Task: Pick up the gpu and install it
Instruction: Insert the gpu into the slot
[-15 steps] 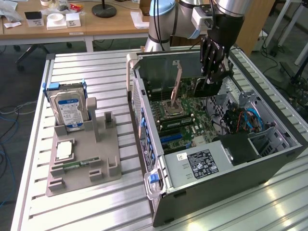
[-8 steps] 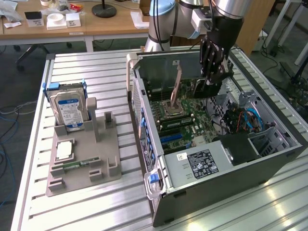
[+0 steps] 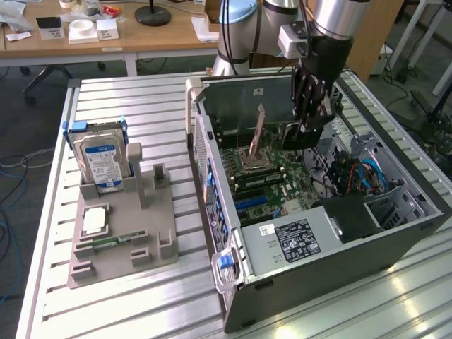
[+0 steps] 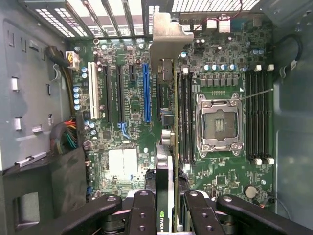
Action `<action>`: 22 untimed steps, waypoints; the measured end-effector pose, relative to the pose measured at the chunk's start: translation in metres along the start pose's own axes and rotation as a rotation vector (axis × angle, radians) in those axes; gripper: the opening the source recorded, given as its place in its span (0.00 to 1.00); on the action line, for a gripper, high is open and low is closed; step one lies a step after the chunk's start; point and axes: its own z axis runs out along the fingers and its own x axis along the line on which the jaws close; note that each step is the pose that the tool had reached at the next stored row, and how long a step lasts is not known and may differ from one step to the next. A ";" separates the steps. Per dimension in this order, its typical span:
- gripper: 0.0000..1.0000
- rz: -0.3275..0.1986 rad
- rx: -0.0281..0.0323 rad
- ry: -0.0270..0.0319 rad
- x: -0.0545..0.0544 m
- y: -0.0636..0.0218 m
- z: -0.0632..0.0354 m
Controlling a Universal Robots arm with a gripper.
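Black-edged gpu (image 4: 165, 169) hangs edge-on, clamped between the fingers of the gripper (image 4: 166, 203) above the motherboard (image 4: 222, 183), blue slot (image 4: 146, 93) beside it; judged light, stiff, fragile, best held by its long edges, clear of the contacts.
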 end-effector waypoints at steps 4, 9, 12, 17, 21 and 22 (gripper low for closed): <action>0.27 0.000 0.0000 0.0002 0.000 -0.0001 0.0057; 0.27 0.000 0.0000 0.0001 0.000 -0.0001 0.0058; 0.27 0.000 0.0001 -0.0003 0.000 -0.0001 0.0065; 0.27 0.000 0.0000 0.0003 0.000 -0.0001 0.0079; 0.27 0.000 0.0000 0.0001 0.000 -0.0001 0.0080; 0.27 0.000 0.0000 0.0000 0.000 0.0000 0.0081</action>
